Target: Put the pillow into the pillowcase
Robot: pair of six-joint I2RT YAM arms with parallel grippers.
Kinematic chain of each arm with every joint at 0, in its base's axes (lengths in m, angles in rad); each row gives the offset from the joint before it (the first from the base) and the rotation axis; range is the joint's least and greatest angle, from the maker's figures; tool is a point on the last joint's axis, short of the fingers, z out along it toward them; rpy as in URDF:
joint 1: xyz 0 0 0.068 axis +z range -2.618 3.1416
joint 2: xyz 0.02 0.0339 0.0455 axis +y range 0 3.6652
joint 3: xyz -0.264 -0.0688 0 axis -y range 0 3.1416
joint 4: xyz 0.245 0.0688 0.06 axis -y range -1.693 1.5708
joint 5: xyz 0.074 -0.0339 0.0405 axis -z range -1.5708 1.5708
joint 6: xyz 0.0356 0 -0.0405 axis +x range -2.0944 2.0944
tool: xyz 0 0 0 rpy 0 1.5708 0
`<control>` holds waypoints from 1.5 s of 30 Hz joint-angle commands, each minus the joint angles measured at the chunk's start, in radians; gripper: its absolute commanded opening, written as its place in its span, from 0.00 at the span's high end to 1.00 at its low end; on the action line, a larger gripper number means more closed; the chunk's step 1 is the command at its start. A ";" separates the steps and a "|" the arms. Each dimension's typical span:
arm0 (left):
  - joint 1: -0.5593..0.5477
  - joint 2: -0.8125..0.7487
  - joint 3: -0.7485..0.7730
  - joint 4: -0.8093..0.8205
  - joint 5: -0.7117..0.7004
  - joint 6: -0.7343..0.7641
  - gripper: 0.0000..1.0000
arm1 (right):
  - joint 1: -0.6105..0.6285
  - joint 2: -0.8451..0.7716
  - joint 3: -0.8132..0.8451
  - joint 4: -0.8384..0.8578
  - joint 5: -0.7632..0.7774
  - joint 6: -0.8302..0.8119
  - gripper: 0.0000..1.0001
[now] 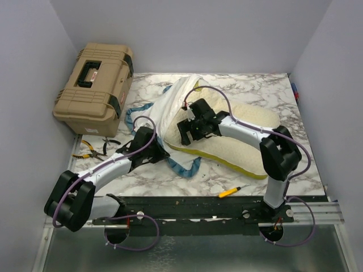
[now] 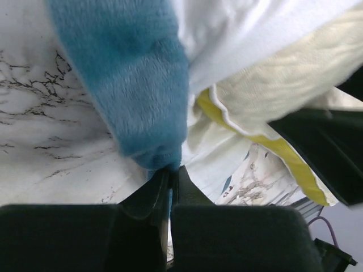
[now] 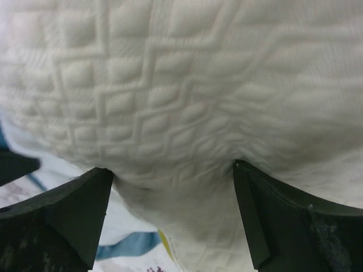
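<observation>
Top view: you're mid-stuffing, I'd say. The pillowcase [image 1: 170,105] lies turned back, white lining up, over the end of the pillow [image 1: 247,144] nearest both grippers. Most of the pillow is outside the case, stretching away behind the right gripper [image 1: 190,129]. The left gripper [image 1: 153,148] sits at the case's near hem. The tan toolbox [image 1: 96,88], well off beyond the left gripper, has its lid shut, contents unseen

Left wrist: jaws pinched tight on the blue plush trim [image 2: 136,85], which rises straight ahead of the tips. White lining & the pillow's mustard band [image 2: 266,144] sit just right of them

Right wrist: jaws spread wide, nothing clamped. The quilted pillow bulges btwn the fingers [image 3: 68,209], touching both

Next, as I judge it: hold the left pinch so the mouth stays up, close the right on the pillow & push it deeper toward the left gripper. Watch for the hem slipping
</observation>
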 commanded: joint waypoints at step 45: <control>-0.435 -0.017 0.348 -0.351 -0.011 0.168 0.46 | -0.152 0.144 0.251 0.219 -0.330 0.425 0.46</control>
